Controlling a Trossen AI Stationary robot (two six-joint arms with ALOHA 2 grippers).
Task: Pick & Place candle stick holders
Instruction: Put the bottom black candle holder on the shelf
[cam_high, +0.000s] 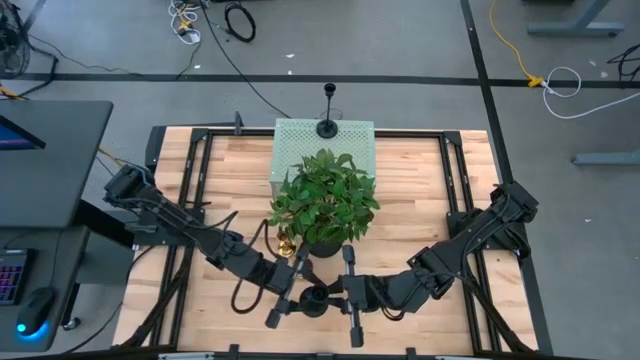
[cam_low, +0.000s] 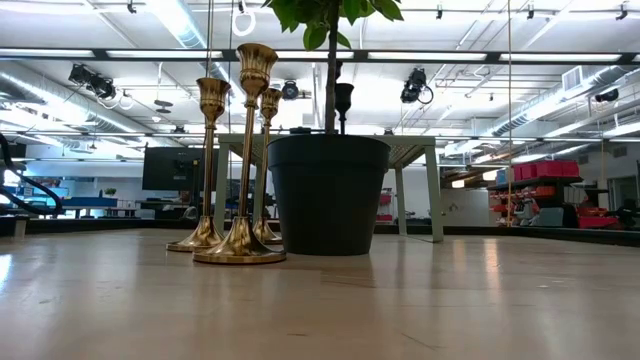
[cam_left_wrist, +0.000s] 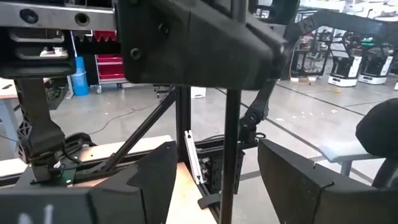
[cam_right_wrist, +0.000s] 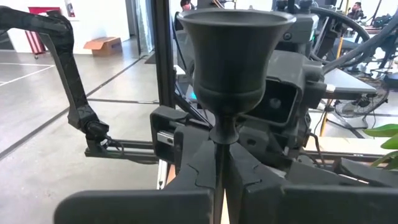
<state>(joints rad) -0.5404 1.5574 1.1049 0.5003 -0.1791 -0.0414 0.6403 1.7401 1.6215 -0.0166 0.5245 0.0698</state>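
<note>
1. Mid handover, bottom center of high view: right gripper (cam_right_wrist: 219, 165) pinches a black candle stick holder (cam_right_wrist: 228, 59) by its stem.
2. Left gripper (cam_left_wrist: 217, 180) spread wide around that stem, not gripping.
3. Gold holders (cam_low: 238, 160) stand left of plant pot (cam_low: 328, 195), low view.
4. Next, I reckon: close left, then release right.
</note>
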